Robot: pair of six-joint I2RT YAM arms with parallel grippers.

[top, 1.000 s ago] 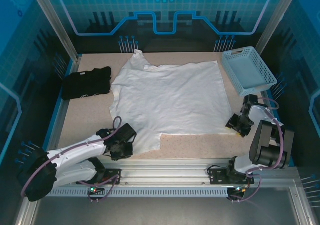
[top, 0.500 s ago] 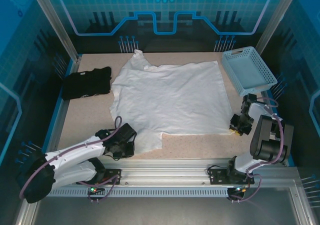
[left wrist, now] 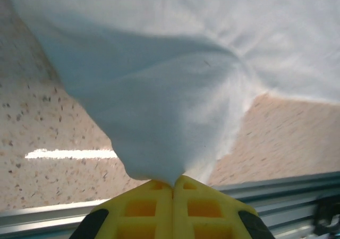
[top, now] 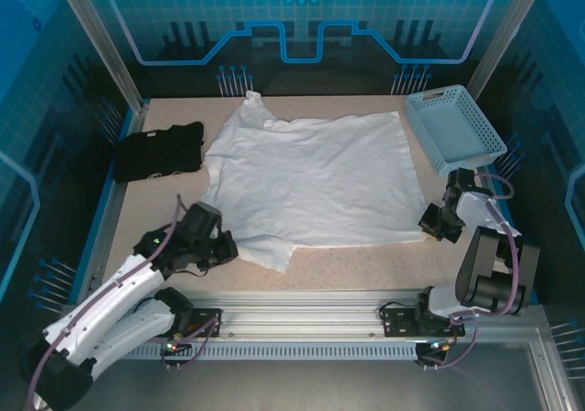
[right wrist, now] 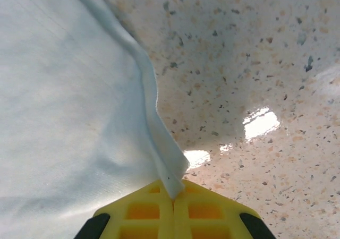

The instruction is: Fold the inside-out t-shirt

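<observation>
- The large white cloth t-shirt [top: 311,178] lay spread flat mid-surface. The left gripper [left wrist: 172,185] was clamped on its near-left corner, and the right gripper [right wrist: 172,192] pinched its near-right hem.
- A clean fold would likely need both corners lifted evenly and carried toward the far edge, with the cloth taut between them.
- The speckled beige surface [top: 366,265] also held a black folded garment [top: 157,152] at far left and a pale blue plastic basket [top: 454,130] at far right, inside blue panelled walls [top: 302,27].
</observation>
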